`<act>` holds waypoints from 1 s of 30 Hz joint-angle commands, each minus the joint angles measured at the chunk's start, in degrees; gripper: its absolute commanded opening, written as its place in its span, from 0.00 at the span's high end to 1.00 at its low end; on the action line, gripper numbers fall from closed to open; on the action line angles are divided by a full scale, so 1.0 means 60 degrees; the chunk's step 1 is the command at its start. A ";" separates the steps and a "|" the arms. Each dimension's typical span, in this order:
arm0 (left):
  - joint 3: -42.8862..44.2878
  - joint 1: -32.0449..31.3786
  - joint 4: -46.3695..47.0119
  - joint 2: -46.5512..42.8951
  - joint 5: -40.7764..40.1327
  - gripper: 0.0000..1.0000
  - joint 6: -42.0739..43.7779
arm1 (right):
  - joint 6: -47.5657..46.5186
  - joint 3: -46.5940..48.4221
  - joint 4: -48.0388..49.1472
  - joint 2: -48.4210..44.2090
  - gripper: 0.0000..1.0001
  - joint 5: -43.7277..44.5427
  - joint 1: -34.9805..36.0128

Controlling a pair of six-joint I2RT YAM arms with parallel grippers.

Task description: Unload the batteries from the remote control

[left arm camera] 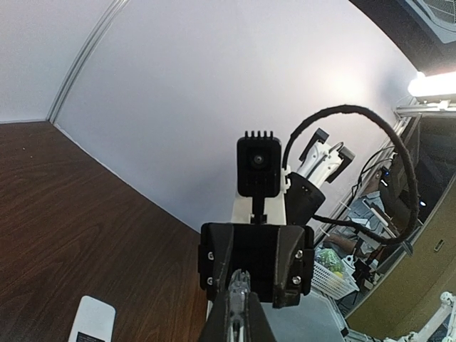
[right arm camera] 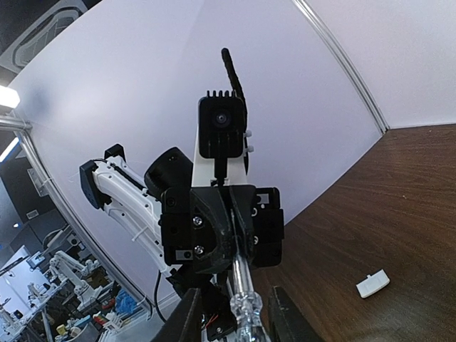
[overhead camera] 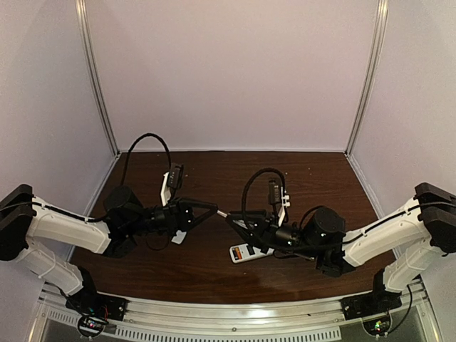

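Remote control (overhead camera: 242, 252) flat on table (overhead camera: 214, 171), near right gripper (overhead camera: 228, 216).

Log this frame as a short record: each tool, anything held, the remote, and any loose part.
left tool: shut on the metal shaft of a small screwdriver, held above the table
right tool: tip to tip with the left tool, jaws apart on either side of the screwdriver
remote control: flat on the table near the right tool, untouched
white cover piece: loose on the table, under the left arm
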 commanded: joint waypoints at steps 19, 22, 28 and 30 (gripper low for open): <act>-0.0183 0.0062 0.0562 0.0071 -0.0378 1.00 0.0028 | -0.0114 0.0209 0.0000 0.0267 0.76 0.0290 0.0089; -0.0179 0.0062 0.0544 0.0083 -0.0385 1.00 0.0021 | -0.0110 0.0236 0.0032 0.0250 0.76 0.0279 0.0094; -0.0161 0.0062 0.0566 0.0099 -0.0391 1.00 0.0034 | -0.0110 0.0314 0.0005 0.0285 0.77 0.0251 0.0107; -0.0170 0.0062 0.0566 0.0119 -0.0395 1.00 0.0007 | -0.0103 0.0340 0.0012 0.0306 0.77 0.0250 0.0099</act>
